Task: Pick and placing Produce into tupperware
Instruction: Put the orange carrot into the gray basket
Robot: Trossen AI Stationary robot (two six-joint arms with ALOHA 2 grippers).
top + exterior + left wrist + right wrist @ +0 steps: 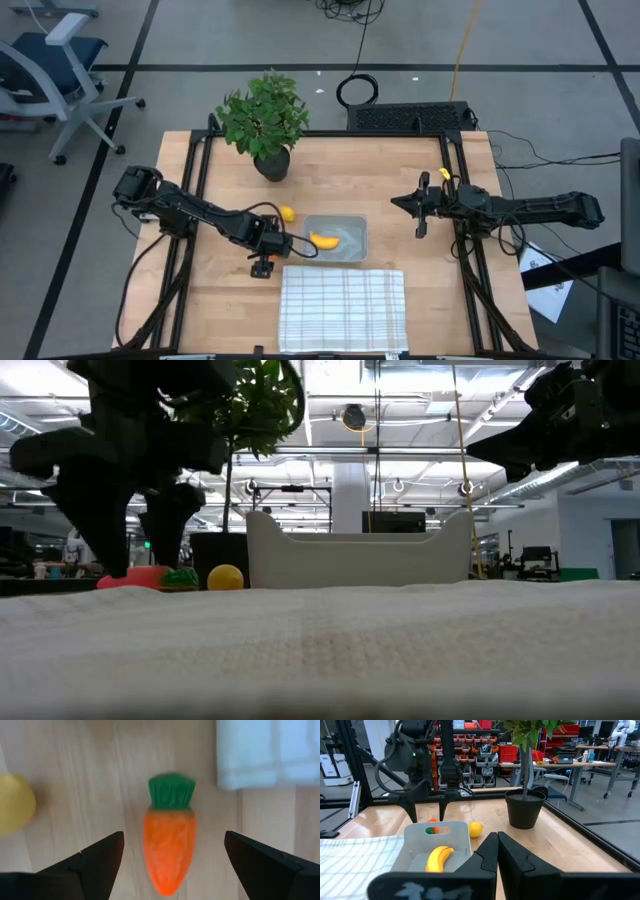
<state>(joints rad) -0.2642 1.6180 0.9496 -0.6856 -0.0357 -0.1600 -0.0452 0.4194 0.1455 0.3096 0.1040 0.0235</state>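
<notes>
The left gripper (170, 865) hangs spread wide over the carrot (169, 840), one dark finger on each side, neither touching. In the high view the carrot is hidden under that gripper (283, 245), at 9 o'clock of the tupperware (352, 228). The right gripper (420, 212) waits at 3 o'clock of the table (450, 300), fingers pressed together. One banana (324, 240) lies inside the tupperware; one lemon (287, 213) sits on the wood at its 10 o'clock, just outside. One potted plant (264, 118) and one checked cloth (342, 310) share the table
</notes>
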